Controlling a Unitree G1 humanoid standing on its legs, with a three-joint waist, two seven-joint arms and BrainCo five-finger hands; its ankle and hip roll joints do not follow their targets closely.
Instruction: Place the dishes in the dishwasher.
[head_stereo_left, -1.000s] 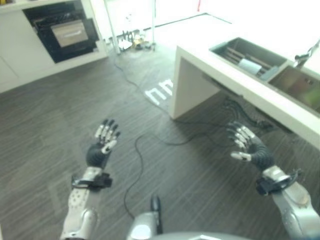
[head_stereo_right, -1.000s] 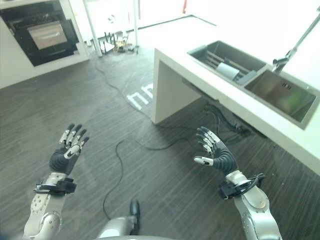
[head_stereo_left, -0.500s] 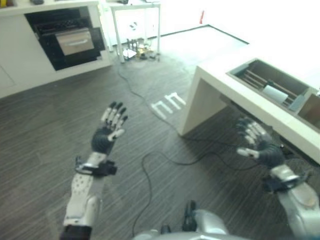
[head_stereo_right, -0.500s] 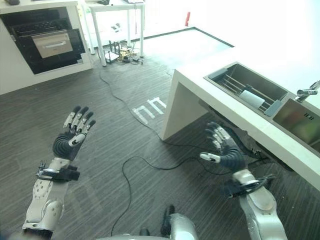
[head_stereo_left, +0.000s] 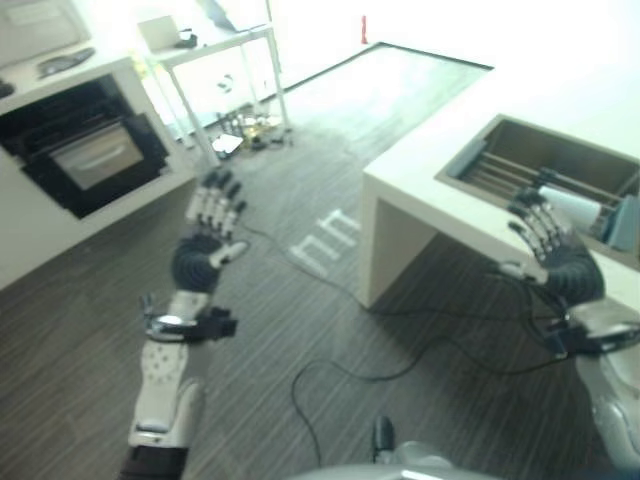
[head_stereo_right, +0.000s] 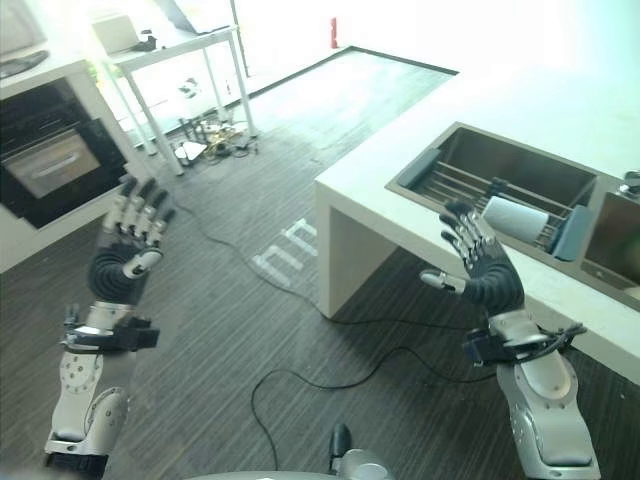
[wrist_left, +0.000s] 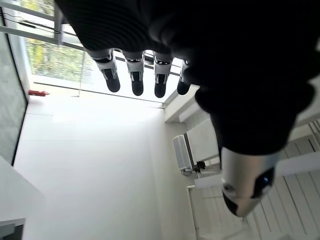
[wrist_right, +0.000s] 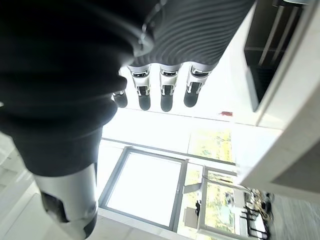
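Note:
A white cylinder (head_stereo_right: 515, 218) lies on a wire rack inside the sunken basin (head_stereo_right: 470, 160) of the white counter (head_stereo_right: 380, 190). My right hand (head_stereo_right: 482, 270) is raised in front of the counter's edge, just short of that basin, open and holding nothing; its straight fingers (wrist_right: 167, 95) point upward. My left hand (head_stereo_right: 124, 262) is held up over the dark floor at the left, open and empty as well, fingers (wrist_left: 135, 75) spread straight. A dark built-in appliance (head_stereo_left: 85, 160) sits in the white cabinets at the far left.
A second steel sink (head_stereo_right: 612, 240) adjoins the basin on the right. A white-legged table (head_stereo_left: 215, 45) stands at the back with clutter (head_stereo_left: 245, 130) on the floor beneath it. White marks (head_stereo_left: 325, 240) are on the floor near the counter's end.
The camera has shifted, bringing the counter and basin closer. Both hands have risen, the left one higher and the right one up to the counter's edge. Both stay open.

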